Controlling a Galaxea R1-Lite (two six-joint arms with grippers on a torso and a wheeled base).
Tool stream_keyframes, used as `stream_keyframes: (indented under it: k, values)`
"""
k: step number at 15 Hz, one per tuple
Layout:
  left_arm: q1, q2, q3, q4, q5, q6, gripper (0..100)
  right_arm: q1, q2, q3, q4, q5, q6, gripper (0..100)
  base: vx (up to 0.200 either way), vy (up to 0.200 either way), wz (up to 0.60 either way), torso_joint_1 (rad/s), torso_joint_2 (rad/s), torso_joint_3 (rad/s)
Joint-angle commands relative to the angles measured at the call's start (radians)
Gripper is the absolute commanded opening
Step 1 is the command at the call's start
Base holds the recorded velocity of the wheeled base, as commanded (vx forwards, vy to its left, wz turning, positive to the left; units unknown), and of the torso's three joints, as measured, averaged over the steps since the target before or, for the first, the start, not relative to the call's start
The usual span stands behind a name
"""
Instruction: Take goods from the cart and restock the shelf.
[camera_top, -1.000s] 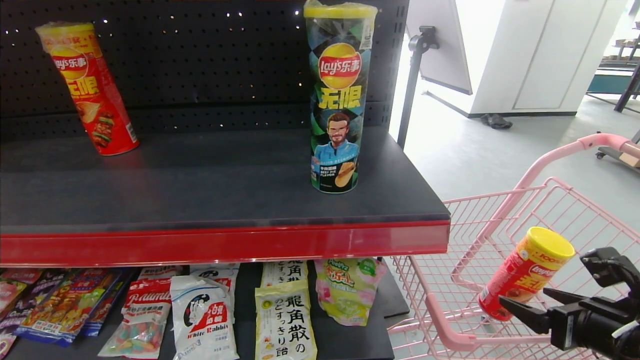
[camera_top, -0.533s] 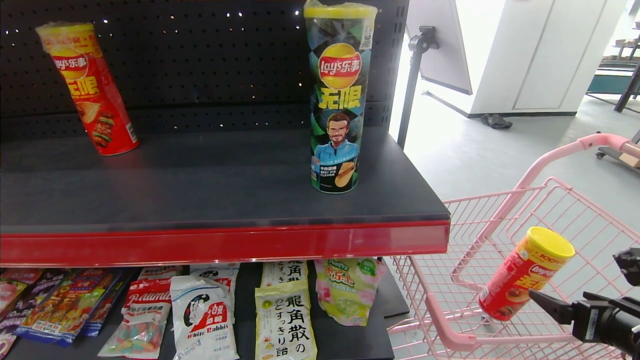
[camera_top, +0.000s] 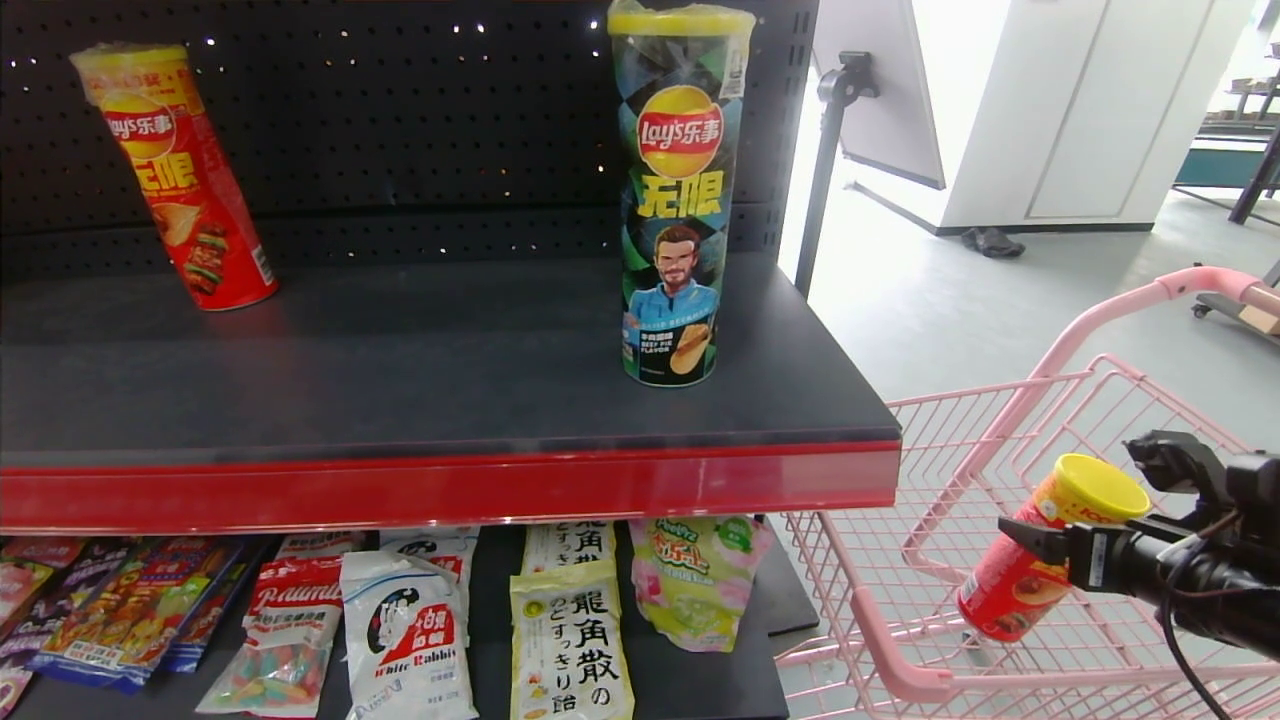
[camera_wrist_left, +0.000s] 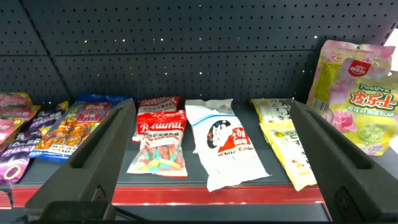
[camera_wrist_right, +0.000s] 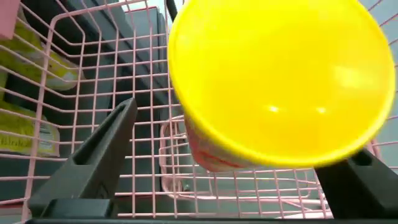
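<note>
Shelf (camera_top: 400, 360): tall green can (camera_top: 675, 230) and red can (camera_top: 175, 170) stand on it. Pink cart (camera_top: 880, 645) at its right; yellow-lidded can (camera_top: 1000, 590) leans inside. Right gripper (camera_top: 1075, 490): jaws wide, straddling that can's lid end. Left gripper (camera_wrist_left: 211, 106): jaws wide, empty, facing snack bags (camera_wrist_left: 158, 149).

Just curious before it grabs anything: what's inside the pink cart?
One red chip can with a yellow lid, leaning. The arm covers part of the cart.

— The pink metal-wire cart (camera_top: 900, 675) looks smoothly coated. The red cylindrical chip can (camera_top: 995, 595) is glossy, with a shiny yellow plastic lid (camera_wrist_right: 280, 81).
— The dark shelf board (camera_top: 400, 370) is matt, its red front strip (camera_top: 450, 490) glossy, and the white candy bag (camera_wrist_left: 227, 146) is shiny film.
</note>
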Motion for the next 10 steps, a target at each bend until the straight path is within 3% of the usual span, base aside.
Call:
stream_keyframes:
  k: [1,8,9,10]
  values:
    - [0.000,0.001,0.000,0.000,0.002,0.000,100,0.004,0.072,-0.026,0.000,0.001,0.000,100,0.000,0.000,0.00,0.000,0.00,0.000]
    - [0.000,0.001,0.000,0.000,0.000,0.000,100,-0.003,0.095,-0.047,-0.004,0.003,-0.003,100,0.000,0.000,0.00,0.000,0.00,0.000]
    - [0.000,0.001,0.000,0.000,0.000,0.000,100,-0.003,0.095,-0.053,-0.006,0.003,-0.003,0,0.000,0.000,0.00,0.000,0.00,0.000]
    - [0.000,0.001,0.000,0.000,0.000,0.000,100,-0.003,0.095,-0.055,-0.006,0.004,-0.003,0,0.000,0.000,0.00,0.000,0.00,0.000]
